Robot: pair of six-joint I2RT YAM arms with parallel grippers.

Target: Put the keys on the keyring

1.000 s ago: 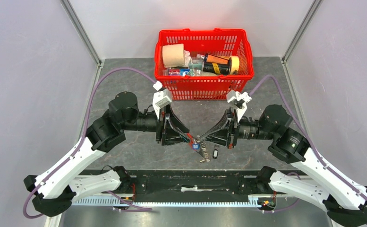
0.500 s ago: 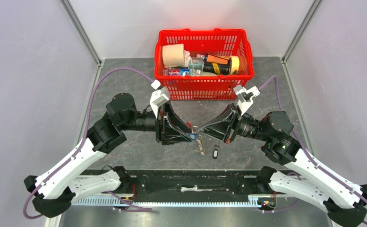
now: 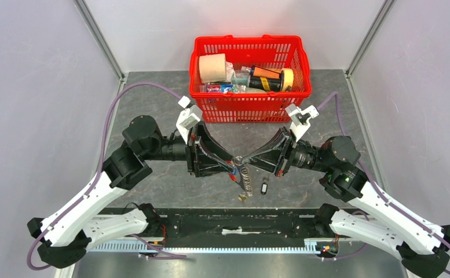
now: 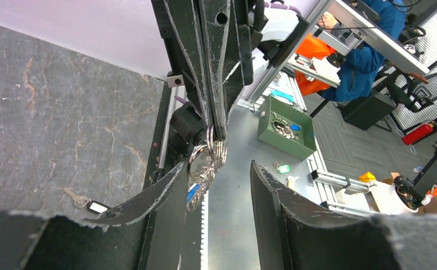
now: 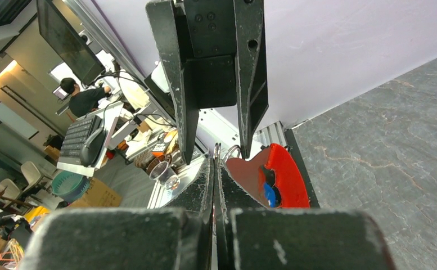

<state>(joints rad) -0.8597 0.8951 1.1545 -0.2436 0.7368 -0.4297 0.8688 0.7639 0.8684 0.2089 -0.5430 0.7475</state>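
Your right tool (image 5: 214, 163) clamped shut on keyring (image 4: 207, 157), held up over desk (image 3: 170, 185). Your left tool (image 4: 219, 166) tip to tip with it, jaws apart, gripping nothing, rings just beside one finger. Coil (image 3: 245, 179) hangs below rings. Black-head key (image 3: 264, 187) lies on desk, near coil, apart.

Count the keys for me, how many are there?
2. One black-headed key lies on the table, near the right gripper. One blue-headed key hangs with the keyring, mostly hidden. More could hide in that bundle.
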